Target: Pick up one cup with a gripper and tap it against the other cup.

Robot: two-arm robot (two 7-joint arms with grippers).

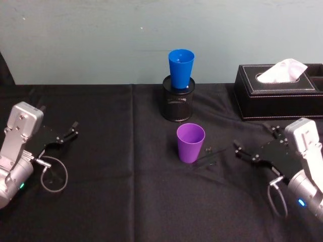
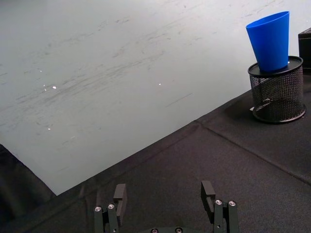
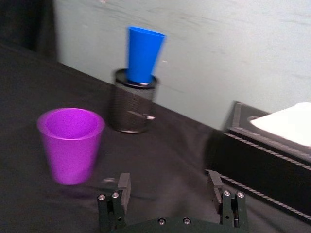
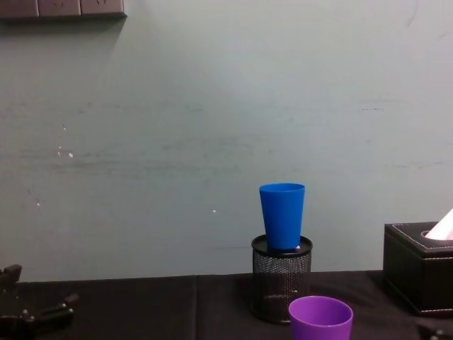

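Smooth plastic purple cup, matt tablecloth

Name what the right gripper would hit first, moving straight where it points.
Likely nothing near: the open right gripper points between the black mesh pen holder and the black tissue box, missing the purple plastic tumbler.

You see the blue cup upright, its base in the mouth of the black mesh pen holder. From the holder, the purple cup stands near at five o'clock, the tissue box at three o'clock.
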